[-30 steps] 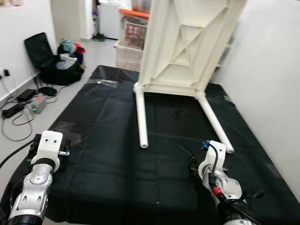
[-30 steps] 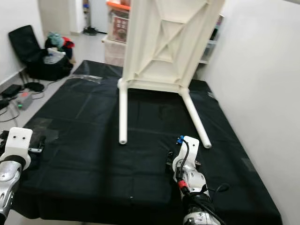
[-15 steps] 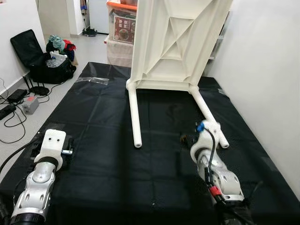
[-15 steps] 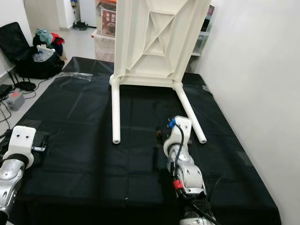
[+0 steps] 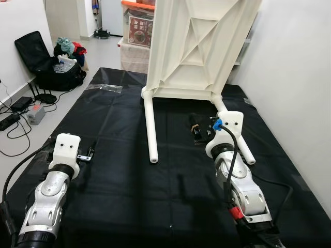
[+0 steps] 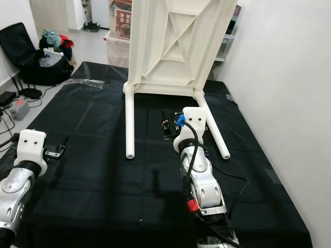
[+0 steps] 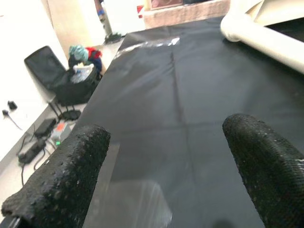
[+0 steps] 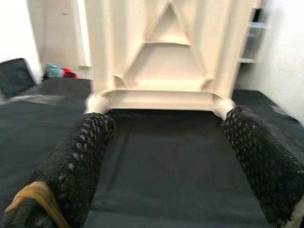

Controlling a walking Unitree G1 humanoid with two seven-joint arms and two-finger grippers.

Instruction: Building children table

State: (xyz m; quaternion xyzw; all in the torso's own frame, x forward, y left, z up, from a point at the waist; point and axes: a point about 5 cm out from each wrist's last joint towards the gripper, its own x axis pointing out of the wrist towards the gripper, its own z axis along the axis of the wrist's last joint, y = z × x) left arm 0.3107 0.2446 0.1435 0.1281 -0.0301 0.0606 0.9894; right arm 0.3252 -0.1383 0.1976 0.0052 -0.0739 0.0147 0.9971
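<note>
Now right gripper (image 5: 199,129) raised between the table (image 5: 199,49) legs, fingers wide; left gripper (image 5: 87,154) low, likewise spread.

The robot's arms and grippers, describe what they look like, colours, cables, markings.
Both arms are silver jointed metal ending in white blocky wrist housings. The right arm carries a black cable with a blue connector at the wrist and a red band lower down. The left gripper and right gripper have thick black textured fingers; a tan band wraps one right finger.

Cream table (image 5: 199,46), black mat (image 5: 119,170)
</note>
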